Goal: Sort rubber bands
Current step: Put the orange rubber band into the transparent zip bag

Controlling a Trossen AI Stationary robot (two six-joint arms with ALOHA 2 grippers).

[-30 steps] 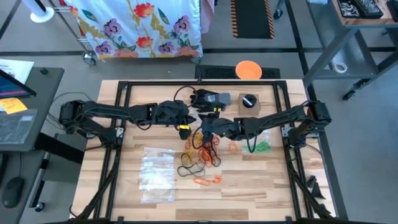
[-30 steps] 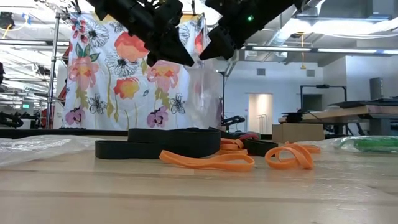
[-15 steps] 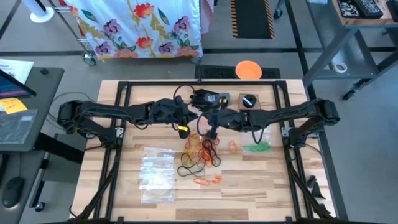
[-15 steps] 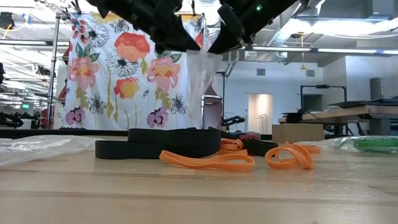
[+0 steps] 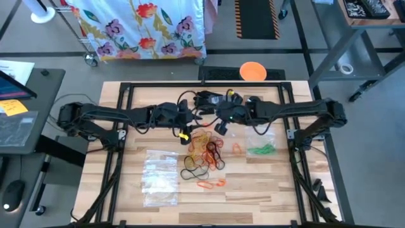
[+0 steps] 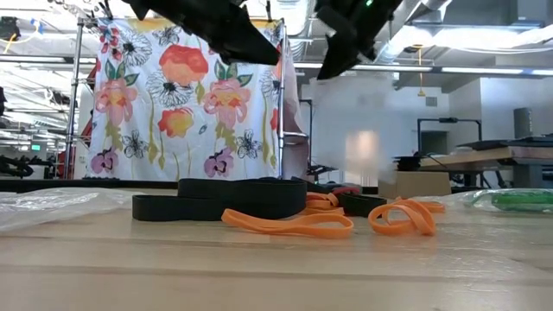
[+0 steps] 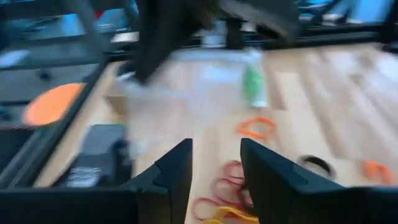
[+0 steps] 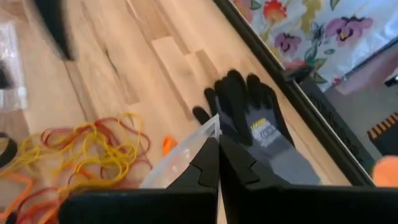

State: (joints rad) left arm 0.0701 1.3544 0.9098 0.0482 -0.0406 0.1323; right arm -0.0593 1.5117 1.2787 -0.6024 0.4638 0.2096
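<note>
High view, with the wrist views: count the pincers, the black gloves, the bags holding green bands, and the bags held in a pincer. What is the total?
Pincers: 2, the left pincer and the right pincer
Black glove: 1
Filled bag with green bands inside: 1
Clear bag held in the right pincer: 1
Total: 5

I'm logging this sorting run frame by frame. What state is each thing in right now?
left gripper: open, empty, above the pile.
right gripper: shut on clear plastic bag, lifted off the table.
rubber bands: loose mixed pile on the table, unsorted.
green bands: lying apart, in a bag on the table.
flat bags: lying on the table.
black glove: lying flat.
</note>
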